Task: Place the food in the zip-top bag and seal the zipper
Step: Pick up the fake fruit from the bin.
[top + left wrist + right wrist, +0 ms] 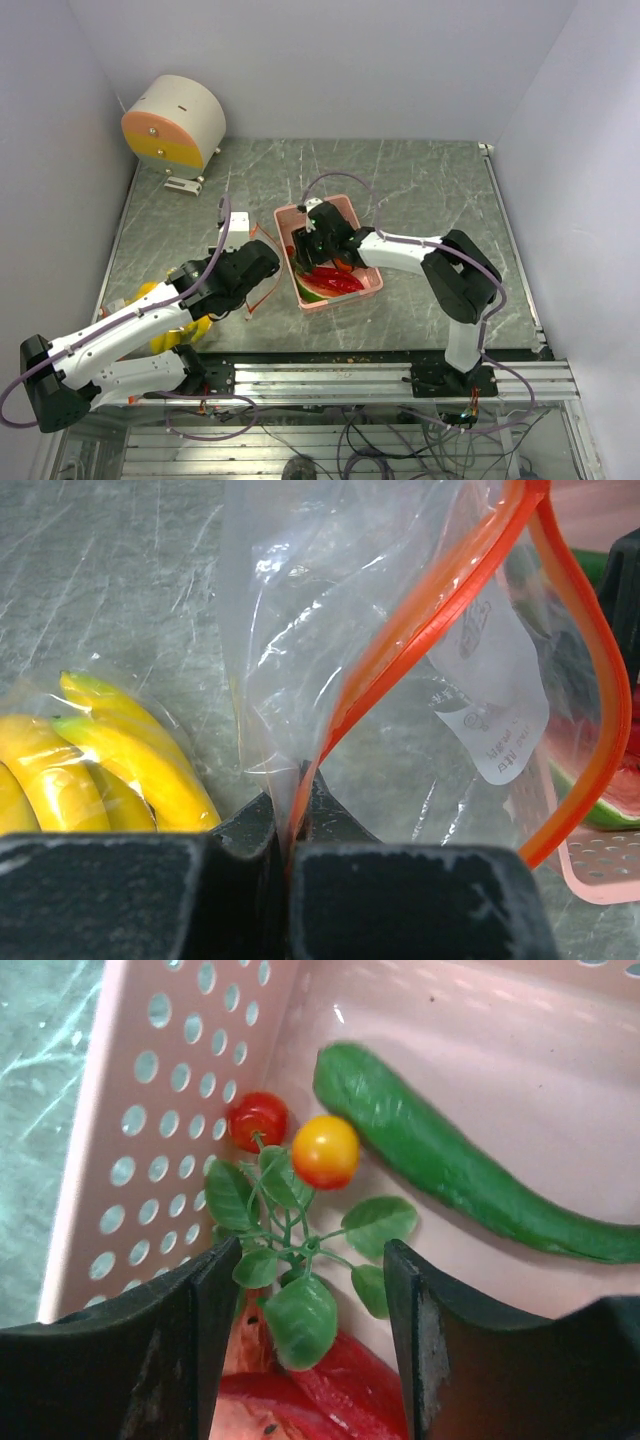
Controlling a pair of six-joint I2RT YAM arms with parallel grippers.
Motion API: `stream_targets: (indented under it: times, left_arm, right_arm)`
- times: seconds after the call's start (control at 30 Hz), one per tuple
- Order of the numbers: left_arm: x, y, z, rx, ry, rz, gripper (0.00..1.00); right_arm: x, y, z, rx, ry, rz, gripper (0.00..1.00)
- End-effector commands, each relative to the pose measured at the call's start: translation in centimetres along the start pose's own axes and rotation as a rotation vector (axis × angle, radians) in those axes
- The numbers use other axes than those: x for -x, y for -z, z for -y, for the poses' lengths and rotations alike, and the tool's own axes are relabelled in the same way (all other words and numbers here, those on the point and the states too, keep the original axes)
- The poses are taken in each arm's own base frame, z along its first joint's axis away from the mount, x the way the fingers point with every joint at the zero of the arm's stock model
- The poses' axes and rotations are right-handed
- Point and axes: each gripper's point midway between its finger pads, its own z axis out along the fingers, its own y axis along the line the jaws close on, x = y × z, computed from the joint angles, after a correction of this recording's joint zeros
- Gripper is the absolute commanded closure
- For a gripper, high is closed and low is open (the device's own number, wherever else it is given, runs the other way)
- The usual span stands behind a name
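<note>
The task is judged barely begun. The zip-top bag (pixel 330 630) is held up just beside the tray (pixel 150 1110), its zipper (pixel 420 620) gaping and pinched in the closed left gripper (pixel 295 845). Bananas (pixel 120 765) lie on the tabletop (pixel 100 580) behind clear film; whether they are bagged cannot be told. Chili peppers (pixel 335 280) and the watermelon slice (pixel 600 800) lie in the tray, where the right gripper (pixel 310 1260) is spread wide around a leafy sprig (pixel 290 1230)
</note>
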Motion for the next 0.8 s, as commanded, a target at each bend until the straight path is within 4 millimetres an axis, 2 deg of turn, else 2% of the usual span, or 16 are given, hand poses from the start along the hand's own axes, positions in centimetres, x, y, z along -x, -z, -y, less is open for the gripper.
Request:
stream_targets:
  times: [0.0, 0.07, 0.17, 0.27, 0.43, 0.53, 0.77]
  left_arm:
    - [0.4, 0.2, -0.5, 0.011, 0.003, 0.016, 0.93]
    - [0.4, 0.3, -0.5, 0.013, 0.002, 0.017, 0.93]
    - [0.3, 0.2, -0.5, 0.015, -0.002, 0.016, 0.93]
    - [0.1, 0.0, -0.5, 0.016, -0.006, 0.011, 0.93]
    - [0.0, -0.1, -0.2, 0.013, -0.008, 0.004, 0.93]
    - [-0.1, -0.2, -0.1, 0.012, -0.008, 0.003, 0.93]
    - [-0.5, -0.4, 0.1, 0.009, -0.008, -0.008, 0.93]
  right_arm:
    - [0.8, -1.2, 0.7, -0.035, 0.021, 0.025, 0.52]
    - [0.5, -1.5, 0.9, -0.046, 0.023, 0.007, 0.74]
    - [0.7, -1.0, 1.2, -0.063, 0.011, 0.009, 0.99]
    - [2.3, 1.0, 1.0, -0.066, -0.002, 0.064, 1.00]
    - [6.8, 6.8, 0.0, -0.041, -0.014, 0.222, 1.00]
    - [8.7, 10.4, -1.8, 0.051, 0.000, 0.303, 1.00]
    - [10.5, 17.3, -6.4, 0.311, 0.046, 0.426, 1.00]
